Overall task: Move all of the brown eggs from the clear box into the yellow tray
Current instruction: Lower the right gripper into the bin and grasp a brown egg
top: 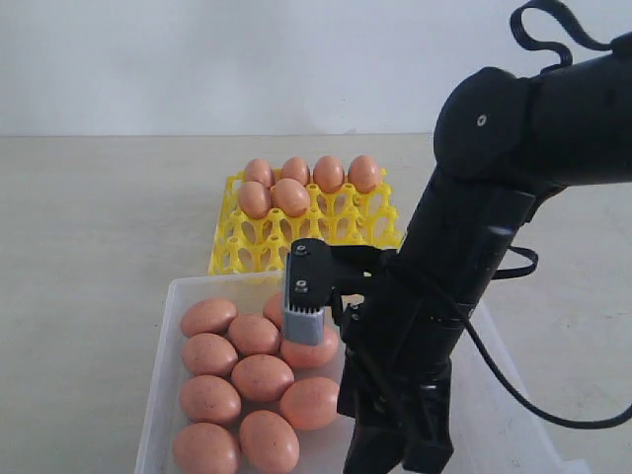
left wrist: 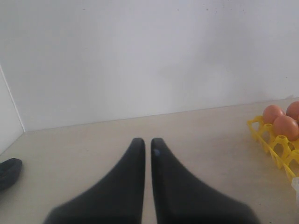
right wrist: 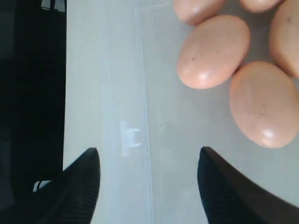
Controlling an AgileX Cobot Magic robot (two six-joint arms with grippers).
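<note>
Right wrist view: brown eggs [right wrist: 213,51] lie ahead of the spread jaws.

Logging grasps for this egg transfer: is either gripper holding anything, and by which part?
Nothing is held. The right gripper is open over the clear box, beside the brown eggs; the left gripper is shut, empty.

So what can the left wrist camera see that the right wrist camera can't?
Only the left wrist view: the tray with eggs sitting in it, a white wall, and the left gripper, shut. Only the right wrist view: the box floor with loose eggs lying on it, and the right gripper, open. Both: eggs and a dark gripper.
</note>
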